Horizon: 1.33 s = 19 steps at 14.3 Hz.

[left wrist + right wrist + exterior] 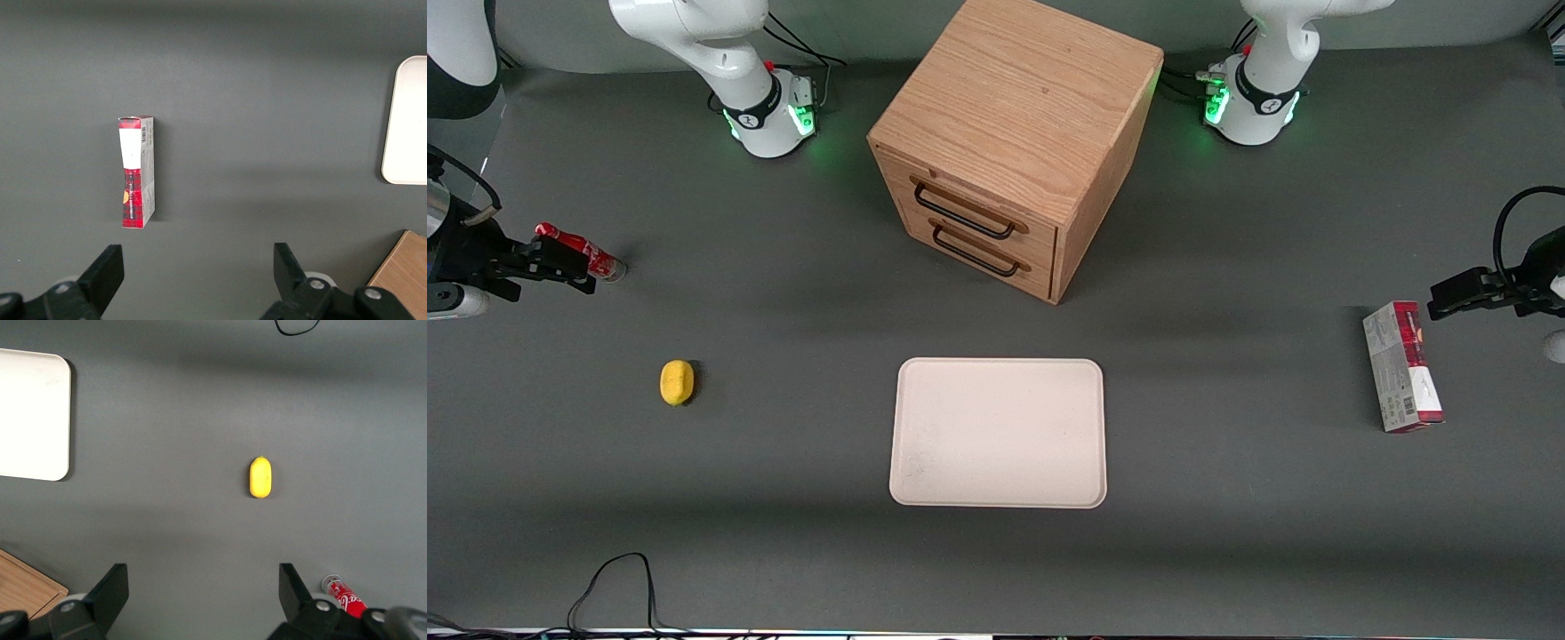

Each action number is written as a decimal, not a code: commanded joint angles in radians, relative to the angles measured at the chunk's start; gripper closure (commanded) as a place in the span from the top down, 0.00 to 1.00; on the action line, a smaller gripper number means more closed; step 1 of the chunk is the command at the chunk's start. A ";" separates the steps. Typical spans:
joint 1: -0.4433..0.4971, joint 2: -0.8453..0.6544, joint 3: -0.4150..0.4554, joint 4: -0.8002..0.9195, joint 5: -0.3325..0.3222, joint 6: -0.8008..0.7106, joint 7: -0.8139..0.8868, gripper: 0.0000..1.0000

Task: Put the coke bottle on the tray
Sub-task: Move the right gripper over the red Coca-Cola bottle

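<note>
The coke bottle (pixel 594 255) lies on its side on the dark table at the working arm's end, red label showing; the arm hides part of it in the front view. In the right wrist view the coke bottle (pixel 343 593) shows beside one finger, outside the jaws. My gripper (pixel 560 267) hangs above the table over that spot, and the gripper (pixel 203 577) is open with only bare table between its fingers. The cream-white tray (pixel 998 433) lies flat mid-table, nearer the front camera than the cabinet, and the tray (pixel 33 413) holds nothing.
A yellow lemon (pixel 677 382) lies between bottle and tray, nearer the front camera. The wooden two-drawer cabinet (pixel 1014 133) stands mid-table. A red-and-white carton (pixel 1402 364) lies toward the parked arm's end. A black cable (pixel 614 578) loops at the table's front edge.
</note>
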 commanded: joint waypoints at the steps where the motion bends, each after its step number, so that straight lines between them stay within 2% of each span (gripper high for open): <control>1: 0.009 -0.003 -0.009 0.002 0.013 -0.014 0.022 1.00; 6: -0.008 -0.007 -0.016 0.004 0.006 -0.021 0.005 1.00; 8: -0.017 -0.017 -0.088 -0.004 0.007 -0.044 -0.017 1.00; 13: -0.015 -0.030 -0.327 -0.010 0.007 -0.044 -0.253 1.00; 16: -0.012 -0.125 -0.458 -0.119 -0.002 -0.035 -0.314 1.00; 17: -0.012 -0.182 -0.482 -0.169 -0.019 -0.032 -0.314 1.00; 19: -0.012 -0.327 -0.484 -0.292 -0.115 -0.008 -0.307 1.00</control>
